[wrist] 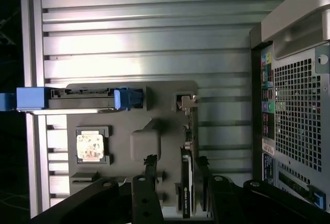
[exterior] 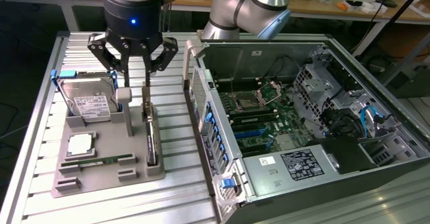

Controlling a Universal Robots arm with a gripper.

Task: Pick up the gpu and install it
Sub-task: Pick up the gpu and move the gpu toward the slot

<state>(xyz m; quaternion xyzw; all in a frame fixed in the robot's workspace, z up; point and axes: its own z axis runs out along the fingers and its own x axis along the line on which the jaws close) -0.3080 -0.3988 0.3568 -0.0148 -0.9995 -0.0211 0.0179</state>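
Two dark fingers stand partly open, one on each side of the gpu, with nothing clamped between them. In the wrist view the card runs between the fingertips, closer to one than the other. Whether either pad touches it is hard to tell from here, though a gap seems to show on both sides.

The gpu stands on its long edge in a narrow slot of the grey holder, at that holder's edge on the exterior view's right. Its pale metal bracket sits at the end away from the camera. In the exterior view the wrist hangs straight above that slot, fingers pointing down at the upper edge of the card.

The holder lies on the slatted aluminium bench. It also carries a hard drive standing upright between blue rails, a square processor lying flat, and a thin green memory stick nearer the front.

Just beside the holder, on the exterior view's right, the computer case lies open on its side. The motherboard is exposed inside.
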